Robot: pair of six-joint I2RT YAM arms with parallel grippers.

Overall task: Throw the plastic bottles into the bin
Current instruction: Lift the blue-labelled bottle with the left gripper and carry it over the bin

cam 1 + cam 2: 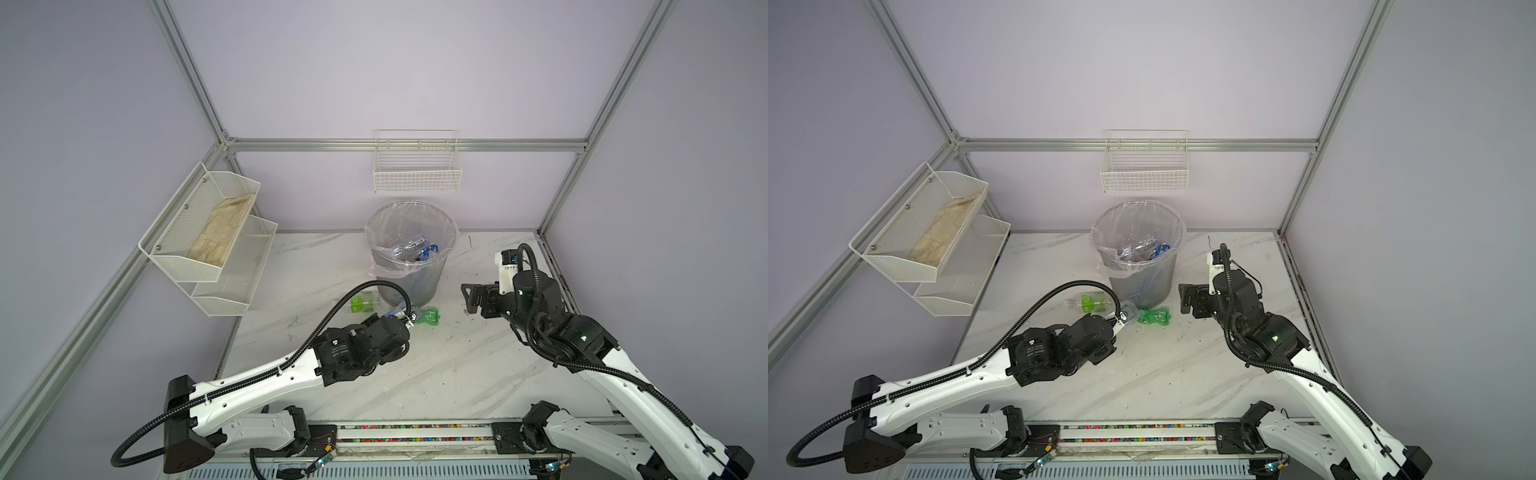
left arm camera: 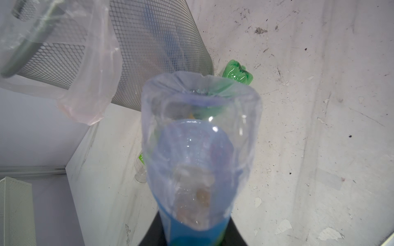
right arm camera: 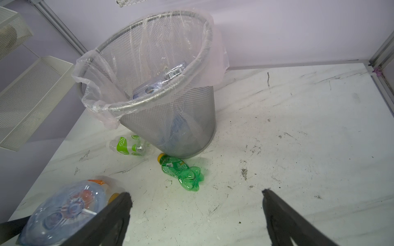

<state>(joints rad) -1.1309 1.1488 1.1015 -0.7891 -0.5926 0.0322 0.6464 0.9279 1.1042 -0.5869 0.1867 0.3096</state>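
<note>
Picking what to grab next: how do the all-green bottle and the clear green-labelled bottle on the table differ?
The green bottle is tinted green throughout; the clear bottle is colourless with green label patches. The green bottle is crushed and bent, with a yellow cap; the clear bottle looks closer to full shape. In both top views the clear bottle lies left of the green bottle. Both lie sideways on the table by the bin, unheld.

The light is soft, even and quite bright in all views; shadows on the table (image 1: 457, 374) are faint. In the left wrist view the blue bottle (image 2: 200, 149) is very near the lens and blurred, with small white glints. The bin (image 3: 181, 119) has thin glare streaks on its clear liner (image 3: 153, 49).
</note>
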